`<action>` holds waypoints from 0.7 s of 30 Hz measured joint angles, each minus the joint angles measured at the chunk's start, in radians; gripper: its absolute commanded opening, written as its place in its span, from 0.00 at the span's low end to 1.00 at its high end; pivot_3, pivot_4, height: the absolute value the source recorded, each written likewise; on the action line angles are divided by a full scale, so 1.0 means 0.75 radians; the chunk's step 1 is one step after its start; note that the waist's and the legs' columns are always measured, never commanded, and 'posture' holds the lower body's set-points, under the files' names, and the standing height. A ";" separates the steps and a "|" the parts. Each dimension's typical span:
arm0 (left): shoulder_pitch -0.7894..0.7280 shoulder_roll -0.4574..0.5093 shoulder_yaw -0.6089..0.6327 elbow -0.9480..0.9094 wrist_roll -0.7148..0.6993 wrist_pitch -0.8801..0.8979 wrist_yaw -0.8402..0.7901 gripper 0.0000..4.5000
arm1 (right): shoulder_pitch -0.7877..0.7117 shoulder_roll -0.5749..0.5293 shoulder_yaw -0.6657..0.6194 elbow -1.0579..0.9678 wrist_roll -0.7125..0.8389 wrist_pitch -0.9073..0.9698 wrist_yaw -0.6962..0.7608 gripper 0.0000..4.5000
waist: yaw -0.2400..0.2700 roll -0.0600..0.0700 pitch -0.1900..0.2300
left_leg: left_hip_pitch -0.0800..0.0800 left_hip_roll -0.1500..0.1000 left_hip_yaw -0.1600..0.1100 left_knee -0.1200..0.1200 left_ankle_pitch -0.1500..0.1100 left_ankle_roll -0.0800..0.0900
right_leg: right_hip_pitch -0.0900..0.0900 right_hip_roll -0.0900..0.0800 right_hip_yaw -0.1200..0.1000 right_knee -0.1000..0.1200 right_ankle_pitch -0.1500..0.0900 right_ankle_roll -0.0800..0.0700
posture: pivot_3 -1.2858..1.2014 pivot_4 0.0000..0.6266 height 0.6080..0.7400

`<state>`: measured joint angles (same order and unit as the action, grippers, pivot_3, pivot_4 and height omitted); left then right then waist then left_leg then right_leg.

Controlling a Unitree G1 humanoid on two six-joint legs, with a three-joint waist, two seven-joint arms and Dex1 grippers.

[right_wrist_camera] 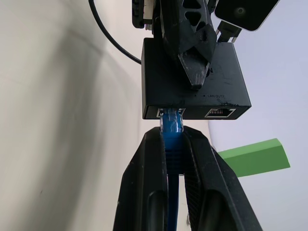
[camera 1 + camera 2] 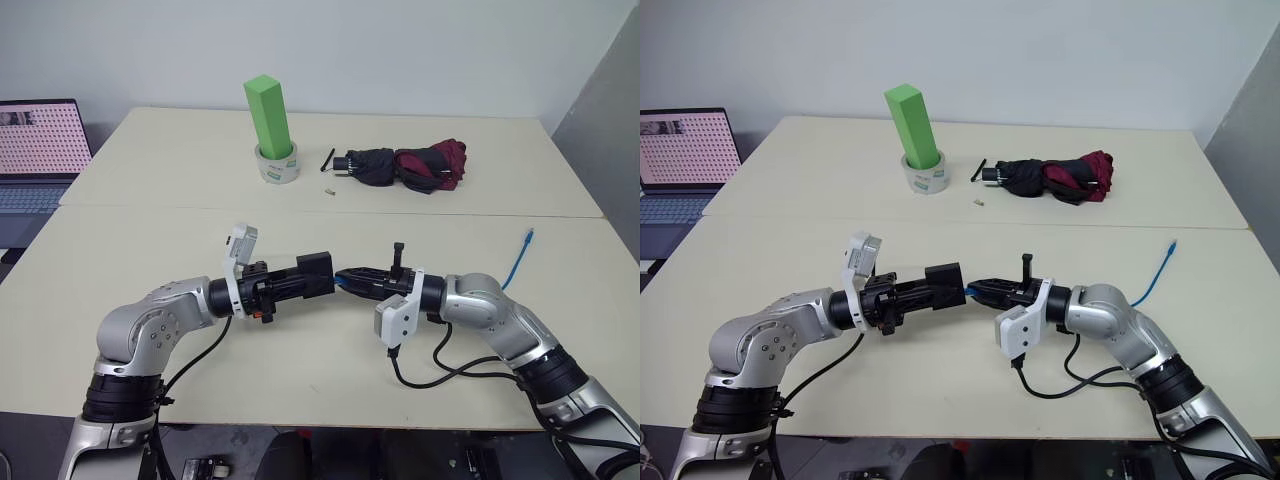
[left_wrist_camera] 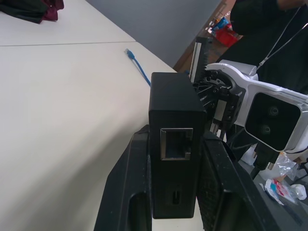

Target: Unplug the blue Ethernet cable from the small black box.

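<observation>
Above the table's front half, my left gripper [image 2: 305, 280] is shut on the small black box [image 2: 318, 270], holding it in the air. The left wrist view shows the box [image 3: 173, 110] clamped between both fingers, an empty port facing the camera. My right gripper [image 2: 347, 279] meets it from the other side. It is shut on the blue Ethernet cable [image 1: 172, 122] just behind the plug, which sits in the box's [image 1: 192, 82] left port. The cable's free end [image 2: 517, 260] lies on the table to the right.
A green block [image 2: 268, 113] stands in a roll of tape [image 2: 277, 164] at the back middle. A black-and-maroon folded umbrella [image 2: 410, 166] lies to its right. A laptop [image 2: 38, 150] sits beyond the table's left edge. Black arm cables [image 2: 440, 375] trail near the front edge.
</observation>
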<state>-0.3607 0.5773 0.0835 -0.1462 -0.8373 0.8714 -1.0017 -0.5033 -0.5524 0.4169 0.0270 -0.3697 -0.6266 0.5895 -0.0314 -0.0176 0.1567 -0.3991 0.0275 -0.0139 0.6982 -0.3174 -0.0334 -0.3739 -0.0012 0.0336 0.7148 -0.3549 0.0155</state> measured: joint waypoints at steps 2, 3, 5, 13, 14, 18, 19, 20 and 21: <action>-0.002 0.000 -0.001 0.002 0.000 0.004 -0.004 0.18 | -0.003 0.001 0.000 0.000 0.005 -0.019 0.006 0.34 | 0.000 0.000 0.000 | 0.000 0.000 0.000 0.000 0.000 0.000 | 0.000 0.000 0.000 0.000 0.000 0.000 | 0.52 0.24 1.00; -0.005 0.000 -0.001 0.006 0.000 0.006 -0.009 0.18 | -0.004 -0.002 0.000 0.000 0.008 -0.025 0.017 0.40 | 0.000 0.000 0.000 | 0.000 0.000 0.000 0.000 0.000 0.000 | 0.000 0.000 0.000 0.000 0.000 0.000 | 0.52 0.24 1.00; -0.011 0.002 -0.001 0.014 0.000 0.007 -0.020 0.18 | -0.005 -0.026 0.000 0.000 0.022 -0.024 0.042 0.52 | 0.001 0.000 0.000 | 0.000 0.000 0.000 0.000 0.000 0.000 | 0.000 0.000 0.000 0.000 0.000 0.000 | 0.52 0.24 1.00; -0.031 0.059 -0.058 0.029 0.042 -0.043 -0.154 0.18 | 0.137 -0.164 -0.074 -0.346 0.609 0.636 0.368 0.58 | 0.003 0.000 0.000 | 0.000 0.000 -0.001 0.000 0.000 0.000 | 0.001 0.000 0.000 -0.001 0.000 0.000 | 0.52 0.24 1.00; -0.034 0.073 -0.074 0.029 0.057 -0.059 -0.177 0.18 | 0.147 -0.165 -0.090 -0.422 0.714 0.794 0.380 0.58 | 0.002 0.000 0.000 | 0.000 0.000 -0.001 0.000 0.000 0.000 | 0.001 0.000 0.000 0.000 0.000 0.000 | 0.52 0.24 1.00; -0.046 0.105 -0.119 0.029 0.108 -0.129 -0.270 0.18 | 0.119 -0.144 -0.193 -0.614 1.147 1.369 0.353 0.58 | 0.002 0.000 0.000 | 0.000 0.000 -0.002 0.000 0.000 0.000 | 0.001 0.000 -0.001 -0.001 0.000 0.000 | 0.52 0.24 1.00; -0.056 0.108 -0.127 0.028 0.120 -0.143 -0.287 0.18 | 0.113 -0.132 -0.213 -0.623 1.220 1.463 0.340 0.58 | 0.003 0.000 0.000 | 0.000 0.000 -0.002 0.000 0.000 0.000 | 0.001 0.000 -0.001 -0.001 0.000 0.000 | 0.52 0.24 1.00; -0.061 0.114 -0.129 0.028 0.125 -0.155 -0.302 0.18 | 0.105 -0.113 -0.227 -0.626 1.292 1.560 0.323 0.58 | 0.003 0.000 0.000 | 0.000 0.000 -0.002 0.000 0.000 0.000 | 0.001 0.000 -0.001 -0.001 0.000 0.000 | 0.52 0.24 1.00; -0.068 0.116 -0.129 0.028 0.126 -0.159 -0.313 0.18 | 0.104 -0.096 -0.237 -0.628 1.355 1.644 0.308 0.58 | 0.003 0.000 0.000 | -0.001 0.000 -0.002 0.000 0.000 0.000 | 0.001 0.000 -0.001 -0.002 0.000 0.000 | 0.52 0.24 1.00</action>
<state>-0.4118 0.6643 -0.0135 -0.1249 -0.7428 0.7522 -1.2365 -0.4257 -0.6242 0.2392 -0.4442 0.6466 0.6062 0.8202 -0.0294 -0.0172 0.1569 -0.3995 0.0274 -0.0151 0.6981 -0.3176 -0.0330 -0.3732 -0.0012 0.0329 0.7136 -0.3549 0.0155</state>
